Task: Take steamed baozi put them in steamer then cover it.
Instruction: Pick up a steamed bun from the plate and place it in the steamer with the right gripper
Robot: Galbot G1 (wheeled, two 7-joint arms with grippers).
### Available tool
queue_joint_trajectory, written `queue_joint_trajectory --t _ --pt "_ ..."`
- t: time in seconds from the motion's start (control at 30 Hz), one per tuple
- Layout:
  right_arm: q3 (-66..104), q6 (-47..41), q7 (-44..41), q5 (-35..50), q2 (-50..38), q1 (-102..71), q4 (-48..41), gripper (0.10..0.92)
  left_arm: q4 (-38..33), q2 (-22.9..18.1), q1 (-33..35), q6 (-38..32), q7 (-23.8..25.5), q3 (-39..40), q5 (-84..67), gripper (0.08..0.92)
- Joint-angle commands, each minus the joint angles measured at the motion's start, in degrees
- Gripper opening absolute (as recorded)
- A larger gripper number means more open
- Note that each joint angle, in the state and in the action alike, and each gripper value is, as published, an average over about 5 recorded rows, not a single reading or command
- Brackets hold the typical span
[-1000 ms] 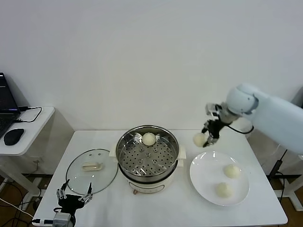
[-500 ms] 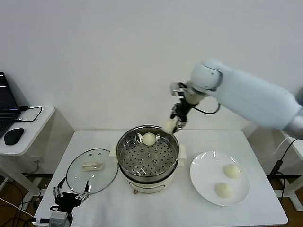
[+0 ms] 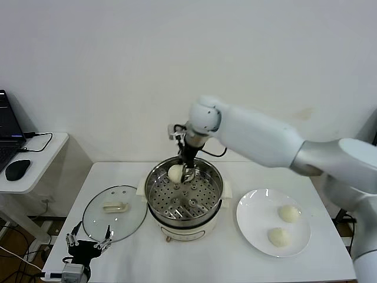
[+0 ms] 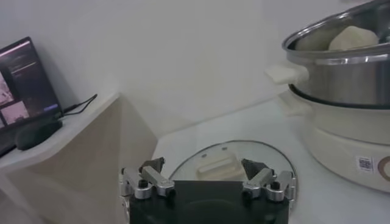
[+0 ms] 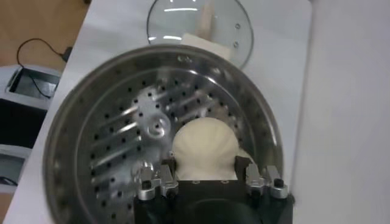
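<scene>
Two baozi (image 3: 284, 225) are sitting on my plate (image 3: 250, 223), one I'm holding clamped in the right gripper (image 3: 184, 172) over the steamer (image 3: 184, 200), while the left gripper (image 3: 88, 246), spread, is idling by one cover (image 3: 114, 212).

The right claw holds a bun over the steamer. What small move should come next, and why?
Probably lower a little and open. The right claw grips a baozi just above the steamer and its perforated floor, beside the bun at the back. Two buns remain on the plate; the left claw waits near the lid.
</scene>
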Motion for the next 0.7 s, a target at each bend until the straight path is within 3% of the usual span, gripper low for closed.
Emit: queue_joint_trajectory --t 0.03,0.7 --pt "0.78 -0.09 1.49 -2.87 5.26 -4.40 -2.45 0.585 0.04 0.02 0.02 -0.04 -0.07 0.05 -0.03 0.823" --pt "0.21 0.23 2.27 -5.42 7.64 -5.60 -4.71 0.591 0.44 -0.06 -0.05 -0.08 0.01 0.66 0.06 0.823"
